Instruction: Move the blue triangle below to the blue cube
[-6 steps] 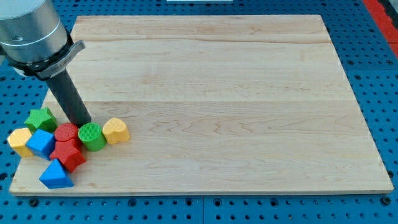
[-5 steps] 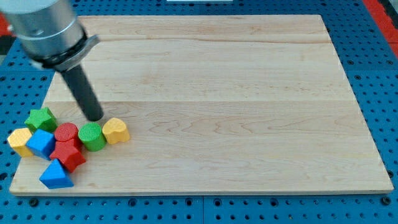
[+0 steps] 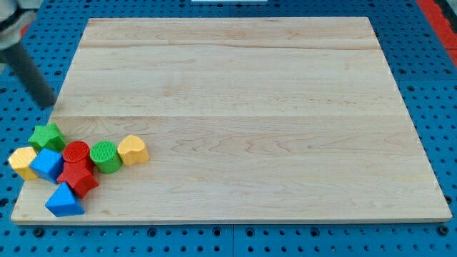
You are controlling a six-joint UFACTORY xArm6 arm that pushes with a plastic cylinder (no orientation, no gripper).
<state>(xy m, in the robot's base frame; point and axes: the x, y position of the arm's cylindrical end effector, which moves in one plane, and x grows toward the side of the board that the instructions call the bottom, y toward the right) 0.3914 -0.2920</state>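
Rod only, no claw to open or close — my tip hangs off-board, above the green block. Blue triangle sits below-right of blue cube — nudge it gently leftward, avoiding the red block.

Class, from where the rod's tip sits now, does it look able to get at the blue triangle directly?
Probably not directly: my tip is above the cluster, and the green block, blue cube and red blocks lie between. The blue triangle looks open from its right.

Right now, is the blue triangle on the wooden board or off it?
On. The blue triangle sits on the wooden board, near its bottom-left corner, just below the blue cube. My tip is off to the upper left.
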